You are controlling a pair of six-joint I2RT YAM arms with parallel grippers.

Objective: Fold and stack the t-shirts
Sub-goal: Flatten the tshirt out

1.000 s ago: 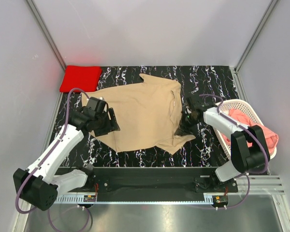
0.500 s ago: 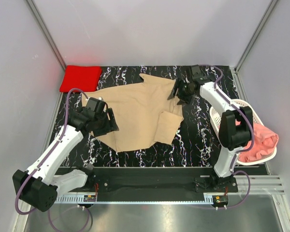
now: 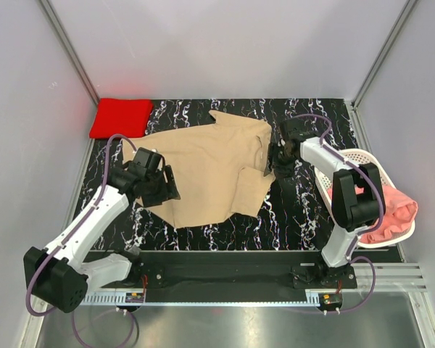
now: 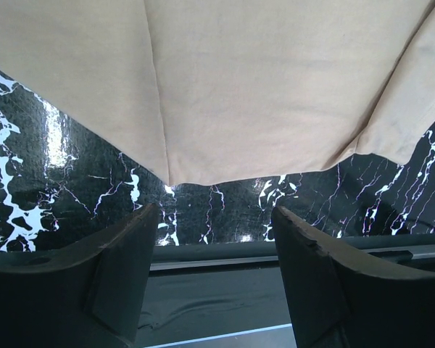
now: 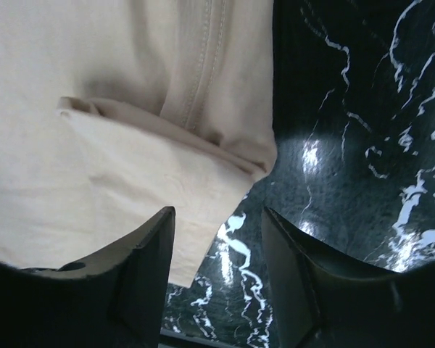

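A tan t-shirt (image 3: 203, 167) lies spread in the middle of the black marbled table, its near right sleeve (image 3: 252, 190) folded over onto the body. A folded red t-shirt (image 3: 119, 118) sits at the back left corner. A pink t-shirt (image 3: 395, 210) hangs in the white basket (image 3: 348, 154). My left gripper (image 3: 165, 187) stands open well above the tan shirt's left hem (image 4: 275, 87), holding nothing (image 4: 216, 217). My right gripper (image 3: 279, 168) is open by the shirt's right edge, over the corner of the folded sleeve (image 5: 152, 181), with nothing in it (image 5: 217, 217).
The basket stands at the table's right edge, close behind my right arm. Grey walls close in the back and both sides. Bare table shows to the right of the tan shirt (image 3: 304, 210) and along the front (image 3: 217, 235).
My right gripper was shut on the near right sleeve; it carried the sleeve up onto the shirt, let go and opened, swung back, then returned to the right edge. The left arm barely moved.
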